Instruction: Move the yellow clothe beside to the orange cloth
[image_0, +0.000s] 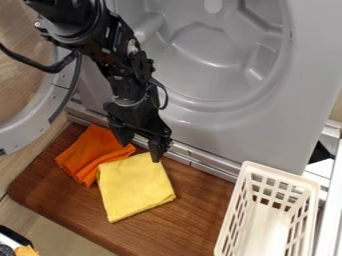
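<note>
On the brown board (204, 205), yellow cloth (133, 187) touching orange cloth (93, 151)

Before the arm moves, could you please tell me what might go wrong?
The open gripper hangs by the upper edges of the orange cloth and the yellow cloth, so closing it there might catch both. The cloths touch each other, so dragging one could shift or bunch up the other.
</note>
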